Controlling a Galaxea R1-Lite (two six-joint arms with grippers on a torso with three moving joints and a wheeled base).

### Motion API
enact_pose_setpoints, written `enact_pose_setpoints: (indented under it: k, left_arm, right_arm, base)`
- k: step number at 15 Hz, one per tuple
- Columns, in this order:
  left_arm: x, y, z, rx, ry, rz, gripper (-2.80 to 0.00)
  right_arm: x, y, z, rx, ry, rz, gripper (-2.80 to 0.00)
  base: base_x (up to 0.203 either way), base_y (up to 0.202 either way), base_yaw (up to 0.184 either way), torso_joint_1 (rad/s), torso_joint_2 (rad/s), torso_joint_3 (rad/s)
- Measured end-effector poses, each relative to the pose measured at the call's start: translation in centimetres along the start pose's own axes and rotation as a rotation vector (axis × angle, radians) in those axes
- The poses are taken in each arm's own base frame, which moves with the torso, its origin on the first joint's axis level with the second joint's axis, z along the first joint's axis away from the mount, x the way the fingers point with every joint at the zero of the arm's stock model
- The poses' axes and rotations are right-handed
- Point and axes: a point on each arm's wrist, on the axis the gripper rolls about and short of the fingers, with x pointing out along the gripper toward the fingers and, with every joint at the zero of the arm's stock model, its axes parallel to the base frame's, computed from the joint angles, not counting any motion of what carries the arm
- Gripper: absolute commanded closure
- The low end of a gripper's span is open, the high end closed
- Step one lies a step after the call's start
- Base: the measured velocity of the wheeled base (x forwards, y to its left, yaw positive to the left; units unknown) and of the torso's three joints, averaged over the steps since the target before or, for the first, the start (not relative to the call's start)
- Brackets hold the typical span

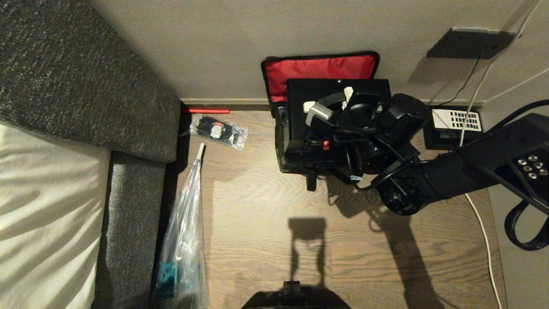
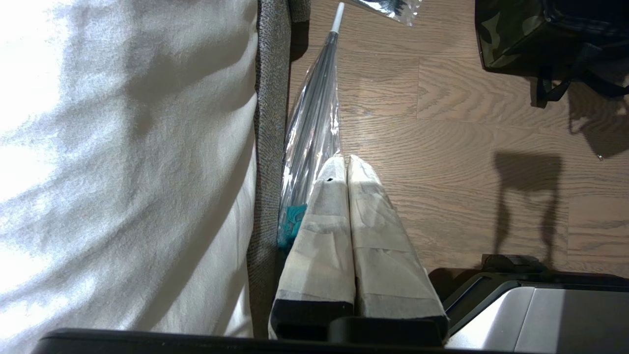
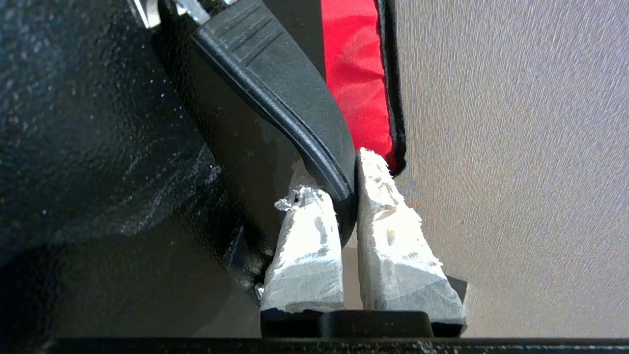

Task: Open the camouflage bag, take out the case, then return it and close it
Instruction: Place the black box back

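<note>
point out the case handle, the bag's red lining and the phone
case handle (image 3: 295, 113), right wrist view, middle of the bar
red lining (image 1: 319, 68), head view, open lid
phone (image 1: 455, 120), head view, white keypad

Right gripper (image 3: 346, 191) clamped, left gripper (image 2: 346, 164) closed

Bag: the camouflage bag (image 1: 281, 141) stands on the wood floor at 12 o'clock in the head view, against the wall.
Bag lid: open, tipped back upright against the wall, red lining (image 1: 319, 71) facing out, black trim.
Bag side: camouflage panel with a black strap hanging.
Case: the case (image 1: 300, 96), a black hard box, stands up out of the bag's mouth.
Case handle: black bar handle (image 3: 290, 93), silver-white end, red mark near.
</note>
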Motion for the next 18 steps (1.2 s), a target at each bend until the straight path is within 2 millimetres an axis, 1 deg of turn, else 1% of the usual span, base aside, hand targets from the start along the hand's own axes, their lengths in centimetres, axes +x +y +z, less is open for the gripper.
enact_pose_setpoints:
  k: [10, 14, 18]
  left_arm:
    - [0.0, 0.0, 0.0, 0.000, 0.000, 0.000, 0.00]
    - [0.0, 0.0, 0.0, 0.000, 0.000, 0.000, 0.00]
    - [0.0, 0.0, 0.0, 0.000, 0.000, 0.000, 0.00]
  right_arm:
    - [0.3, -0.3, -0.7, -0.017, 0.012, 0.008, 0.00]
    - [0.1, 0.4, -0.8, -0.022, 0.012, 0.016, 0.00]
    - [0.3, 0.6, -1.2, -0.030, 0.019, 0.022, 0.00]
  base:
    - [0.000, 0.000, 0.000, 0.000, 0.00, 0.000]
    - [0.000, 0.000, 0.000, 0.000, 0.00, 0.000]
    - [0.000, 0.000, 0.000, 0.000, 0.00, 0.000]
